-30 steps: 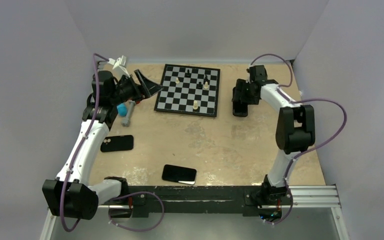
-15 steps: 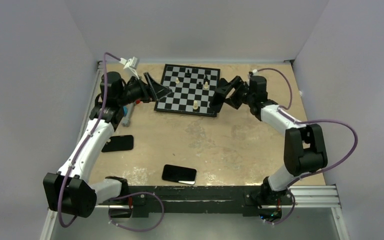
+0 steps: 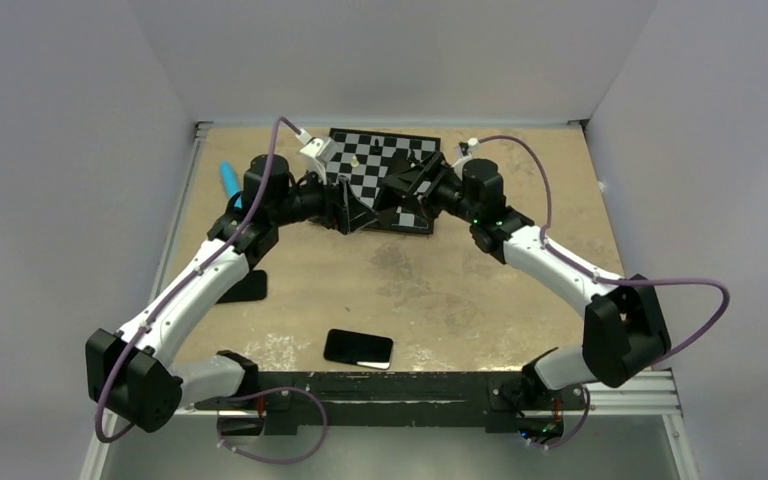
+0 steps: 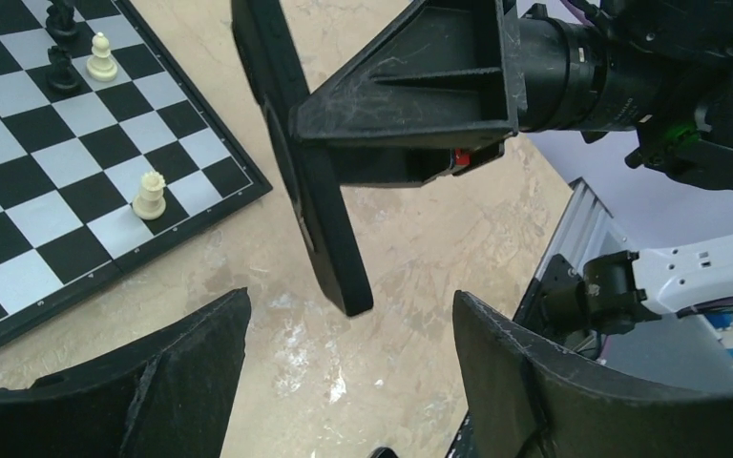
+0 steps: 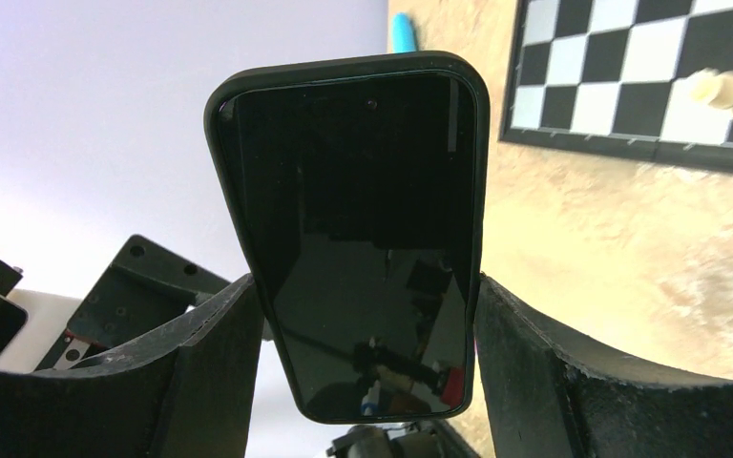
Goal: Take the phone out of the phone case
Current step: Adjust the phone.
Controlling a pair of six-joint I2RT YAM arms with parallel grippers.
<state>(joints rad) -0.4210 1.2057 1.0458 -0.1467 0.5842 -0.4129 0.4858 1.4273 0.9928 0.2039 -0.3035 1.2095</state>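
Note:
My right gripper (image 5: 367, 286) is shut on the black phone (image 5: 363, 191), which sits in its black case (image 5: 344, 63) with the dark screen facing the right wrist camera. It holds the phone in the air over the near edge of the chessboard. In the left wrist view the cased phone (image 4: 310, 172) shows edge-on, gripped by the right gripper's fingers (image 4: 420, 86). My left gripper (image 4: 351, 298) is open and empty, and the phone's free end points into the gap between its jaws without touching them. In the top view the left gripper (image 3: 353, 213) and right gripper (image 3: 397, 190) meet tip to tip.
A chessboard (image 3: 380, 165) with a few pieces lies at the back centre. A blue object (image 3: 229, 177) lies at the back left. A black phone (image 3: 358, 348) lies near the front edge. Another flat black item (image 3: 248, 287) lies partly under my left arm.
Both arms swung inward from the sides of the chessboard. The right gripper carried the cased phone to the middle, and the open left gripper came up to meet it.

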